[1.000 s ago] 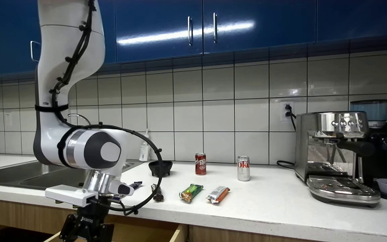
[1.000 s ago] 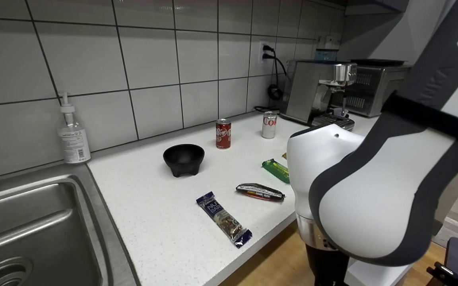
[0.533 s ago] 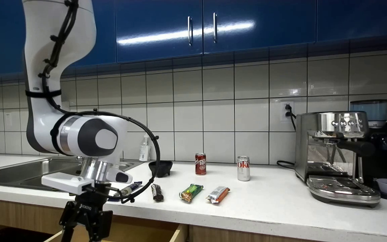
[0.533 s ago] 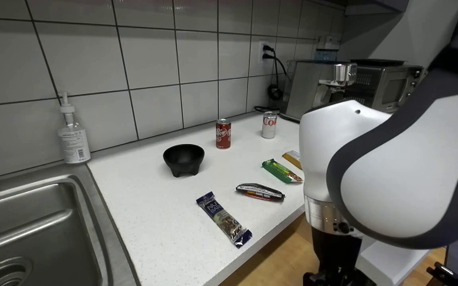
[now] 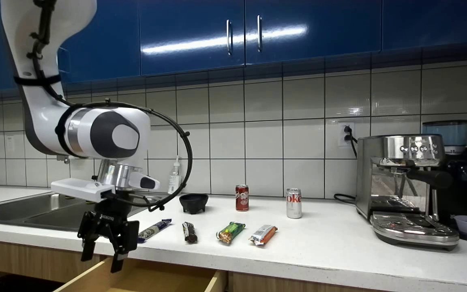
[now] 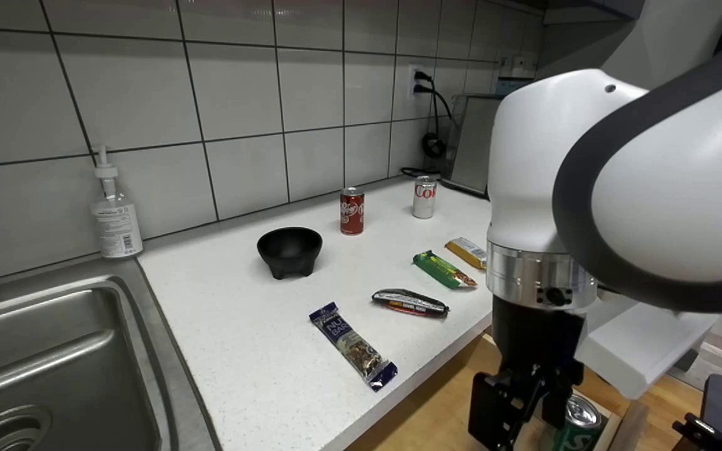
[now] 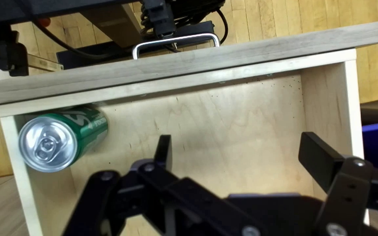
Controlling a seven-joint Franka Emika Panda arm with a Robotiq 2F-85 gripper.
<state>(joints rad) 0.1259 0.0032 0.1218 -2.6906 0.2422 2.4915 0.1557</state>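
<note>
My gripper (image 7: 236,144) stands wide open, nothing between its fingers, above the pulled-out wooden drawer (image 7: 176,81). Nearest to it is a green soda can (image 7: 89,126), upright in the drawer's front corner and apart from the fingers; in an exterior view the gripper (image 6: 523,429) partly covers that can (image 6: 580,432). On the white counter lie a blue nut bar (image 5: 154,231), a dark-wrapped bar (image 5: 189,233), a green-wrapped bar (image 5: 230,232) and an orange-and-white bar (image 5: 264,235). Behind them stand a red can (image 5: 242,198), a silver Coke can (image 5: 294,205) and a black bowl (image 5: 193,204).
A steel sink (image 6: 141,351) is set into the counter, with a soap bottle (image 6: 116,219) at its back edge. At the far end stands an espresso machine (image 5: 403,190) beside a grinder (image 5: 460,178). Blue cabinets (image 5: 193,36) hang above.
The arm has risen, lifting the gripper from low at the drawer to around counter-edge height. Its fingers now show in both exterior views and stay open. The counter items have not moved.
</note>
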